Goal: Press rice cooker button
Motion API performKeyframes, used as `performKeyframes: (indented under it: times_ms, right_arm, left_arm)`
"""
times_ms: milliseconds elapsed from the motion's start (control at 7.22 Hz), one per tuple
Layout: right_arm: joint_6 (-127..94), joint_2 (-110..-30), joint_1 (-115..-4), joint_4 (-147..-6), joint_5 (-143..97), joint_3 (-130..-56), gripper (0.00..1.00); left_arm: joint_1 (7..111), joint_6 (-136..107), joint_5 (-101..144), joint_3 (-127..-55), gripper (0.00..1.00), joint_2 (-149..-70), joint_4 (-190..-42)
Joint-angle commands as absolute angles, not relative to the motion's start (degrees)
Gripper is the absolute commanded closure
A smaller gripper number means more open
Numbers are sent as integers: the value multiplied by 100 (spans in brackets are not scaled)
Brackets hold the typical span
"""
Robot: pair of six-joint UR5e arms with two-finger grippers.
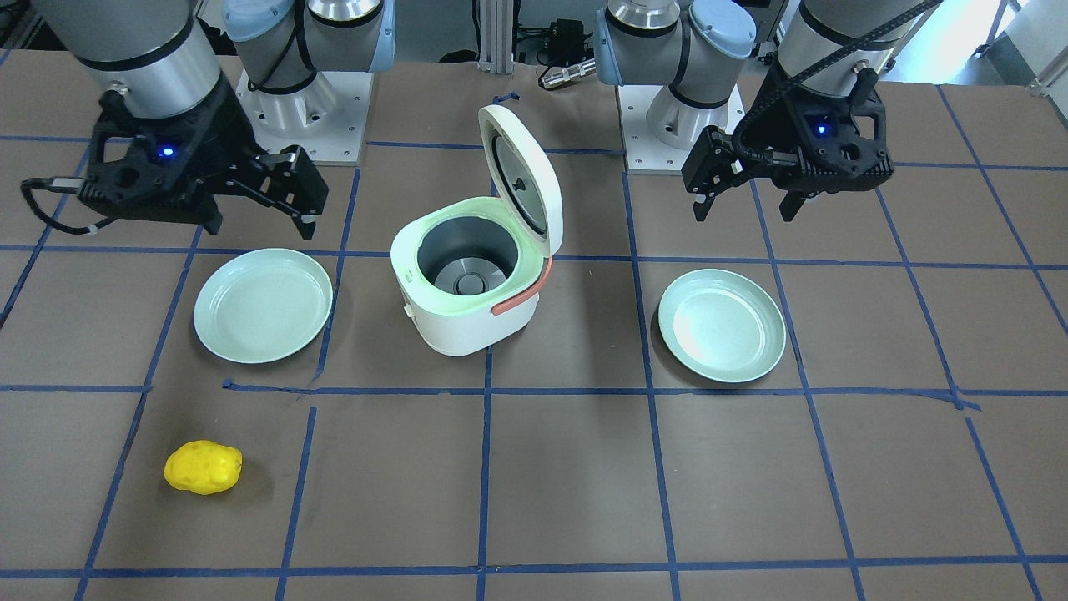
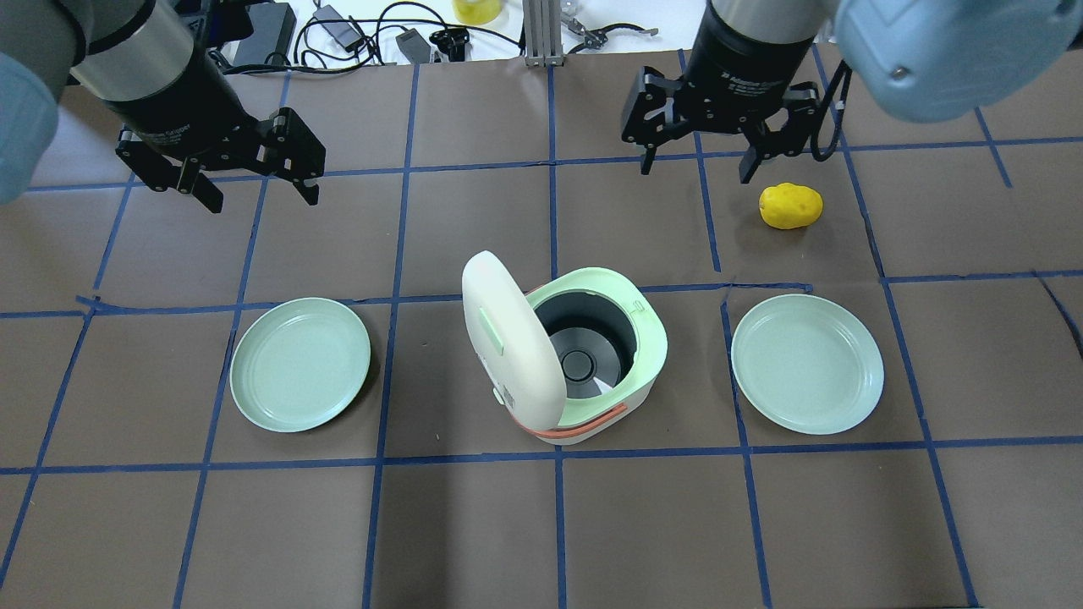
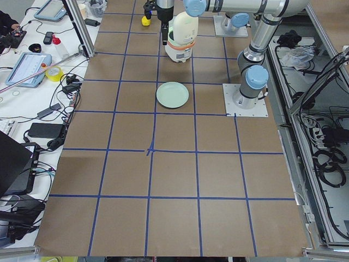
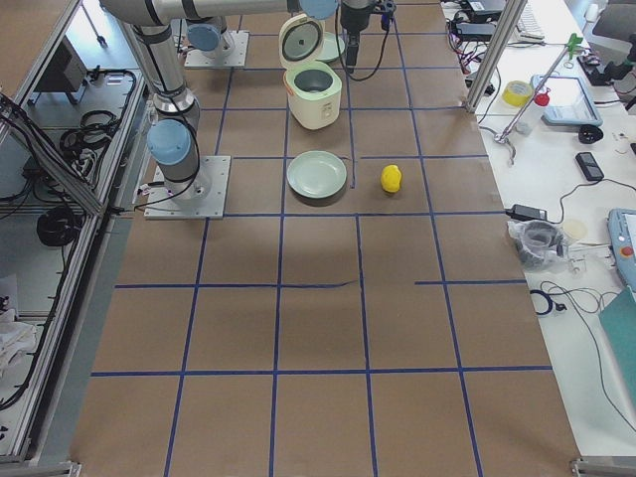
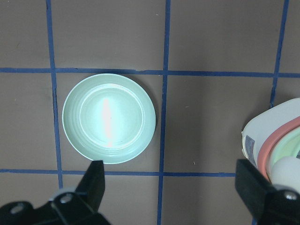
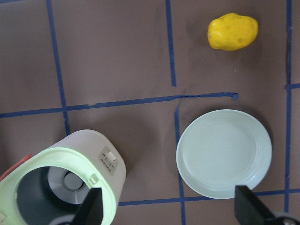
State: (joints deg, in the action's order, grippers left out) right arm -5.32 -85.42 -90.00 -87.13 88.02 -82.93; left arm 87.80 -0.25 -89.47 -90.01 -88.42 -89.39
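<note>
The white and pale green rice cooker point(image 2: 584, 355) stands mid-table with its lid point(image 2: 508, 338) swung up and its pot empty. It also shows in the front view point(image 1: 467, 284). Its small button panel point(image 6: 108, 161) shows on the front wall in the right wrist view. My left gripper point(image 2: 258, 194) is open and empty, hovering far left of the cooker, near a plate point(image 5: 108, 118). My right gripper point(image 2: 698, 165) is open and empty, hovering beyond the cooker on its right. Neither gripper touches the cooker.
Two pale green plates lie either side of the cooker, one on the left point(image 2: 300, 364) and one on the right point(image 2: 808, 364). A yellow potato-like toy point(image 2: 790, 205) lies near my right gripper. Blue tape lines grid the brown table.
</note>
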Motion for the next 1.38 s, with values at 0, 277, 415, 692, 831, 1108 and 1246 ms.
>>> performKeyframes:
  times_ms: [0,277,415,692,831,1108,1246]
  right_arm:
    - [-334,-8604,-8771,-8510,9009,-8288,0]
    - [-404,-8683,-8789,-8350,9026,-8288,0]
    - [-404,-8692,-8798,-8358,9009,-8279,0]
    - [-404,-8692,-8798,-8358,9017,-8288,0]
    - [-404,-8692,-8798,-8358,9018,-8288,0]
    - [-404,-8701,-8798,-8358,9017,-8279,0]
    - [-404,-8692,-8798,-8350,9052,-8288,0]
  left_arm:
    - [8780,-18,-8947,-9000,0,-8842,-8938]
    - [8780,-18,-8947,-9000,0,-8842,-8938]
    - [8780,-18,-8947,-9000,0,-8842,-8938]
    - [8780,-18,-8947,-9000,0,-8842,-8938]
    - [8780,-18,-8947,-9000,0,-8842,-8938]
    - [8780,-18,-8947,-9000,0,-8842,-8938]
    - [8780,-26,-8947,-9000,0,-8842,-8938]
